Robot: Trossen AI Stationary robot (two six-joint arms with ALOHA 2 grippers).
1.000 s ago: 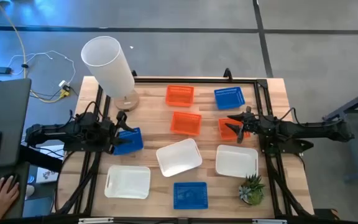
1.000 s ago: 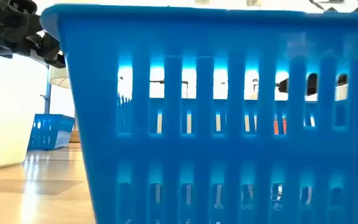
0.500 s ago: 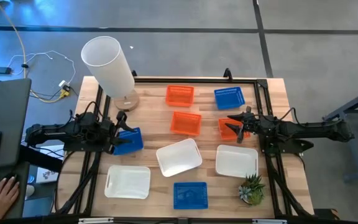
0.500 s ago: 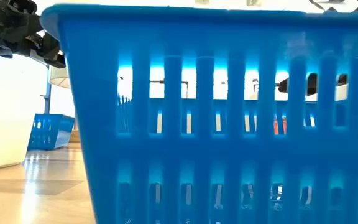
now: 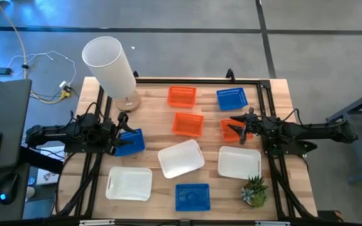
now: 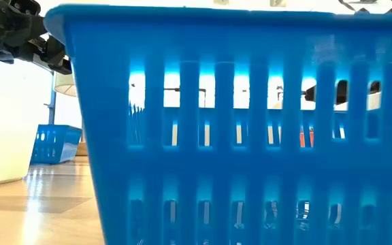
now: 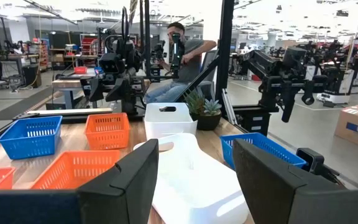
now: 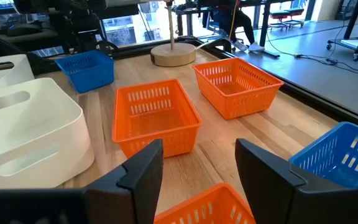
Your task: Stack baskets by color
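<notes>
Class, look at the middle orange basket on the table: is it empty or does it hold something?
Empty. The middle orange basket sits upright, and the right wrist view shows only its bare mesh floor inside.

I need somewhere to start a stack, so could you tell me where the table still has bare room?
Bare wood lies along the far edge between the lamp base and the far orange basket, and at the near edge between the near blue basket and the plant. The middle is crowded, around the tilted white basket.

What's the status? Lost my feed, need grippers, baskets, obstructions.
Left gripper open over blue mesh plastic basket; right gripper open over orange mesh plastic basket. Nothing stacked. White cylinder lamp stands at far left corner.
</notes>
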